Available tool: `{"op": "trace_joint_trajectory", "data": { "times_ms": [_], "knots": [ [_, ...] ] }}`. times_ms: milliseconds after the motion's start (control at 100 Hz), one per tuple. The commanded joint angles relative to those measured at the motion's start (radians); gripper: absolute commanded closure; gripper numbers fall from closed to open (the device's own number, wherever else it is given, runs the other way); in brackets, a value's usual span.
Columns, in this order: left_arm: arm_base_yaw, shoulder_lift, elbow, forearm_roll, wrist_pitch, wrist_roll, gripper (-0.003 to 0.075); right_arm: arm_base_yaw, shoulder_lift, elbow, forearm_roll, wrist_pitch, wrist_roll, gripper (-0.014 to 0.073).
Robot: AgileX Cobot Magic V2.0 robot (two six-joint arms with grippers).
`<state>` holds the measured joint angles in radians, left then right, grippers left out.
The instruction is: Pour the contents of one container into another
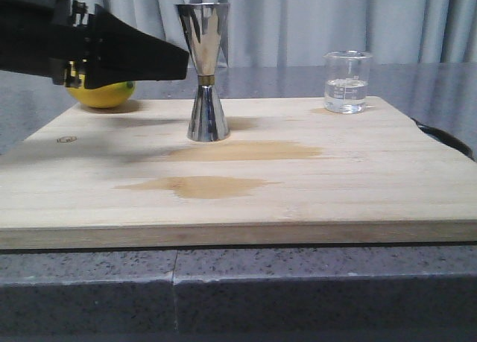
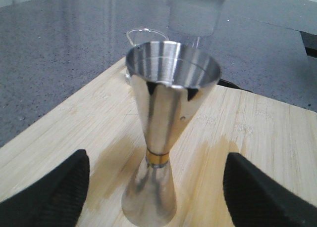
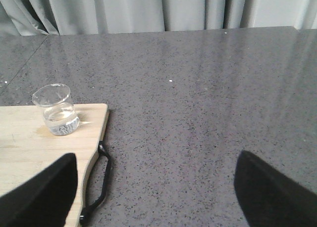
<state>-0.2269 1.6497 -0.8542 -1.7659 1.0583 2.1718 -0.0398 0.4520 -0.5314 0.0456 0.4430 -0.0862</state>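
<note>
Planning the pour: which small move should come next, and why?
Probably ease the open left gripper forward around the shiny steel hourglass jigger to steady it. Its jaws are lined up with it but still just short of it, while the small clear glass beaker of water stands ungrasped.

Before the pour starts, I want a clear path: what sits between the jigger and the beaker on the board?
Nothing: in the front view, only bare board separates jigger from beaker.
</note>
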Motion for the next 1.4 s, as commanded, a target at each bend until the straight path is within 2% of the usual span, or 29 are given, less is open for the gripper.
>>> {"op": "trace_joint_trajectory", "data": {
  "times_ms": [0,480,720,870,1000,1390],
  "knots": [
    [-0.026,-0.002,-0.06,-0.083,0.063,0.004,0.0209,-0.001,0.014,-0.037,-0.001,-0.079,-0.002,0.0031],
    [-0.106,0.115,-0.181,-0.083,0.075,0.004,0.0216,-0.001,0.014,-0.037,-0.001,-0.077,-0.002,0.0031],
    [-0.107,0.118,-0.183,-0.083,0.104,0.004,0.0381,-0.001,0.014,-0.037,-0.001,-0.077,-0.002,0.0031],
    [-0.107,0.118,-0.187,-0.083,0.138,0.004,0.0448,-0.001,0.014,-0.037,-0.001,-0.077,-0.002,0.0031],
    [-0.107,0.118,-0.207,-0.083,0.185,0.004,0.0458,-0.001,0.014,-0.037,-0.001,-0.077,-0.002,0.0031],
    [-0.107,0.118,-0.213,-0.083,0.21,0.004,0.0458,-0.001,0.014,-0.037,-0.001,-0.077,-0.002,0.0031]
  ]
}}
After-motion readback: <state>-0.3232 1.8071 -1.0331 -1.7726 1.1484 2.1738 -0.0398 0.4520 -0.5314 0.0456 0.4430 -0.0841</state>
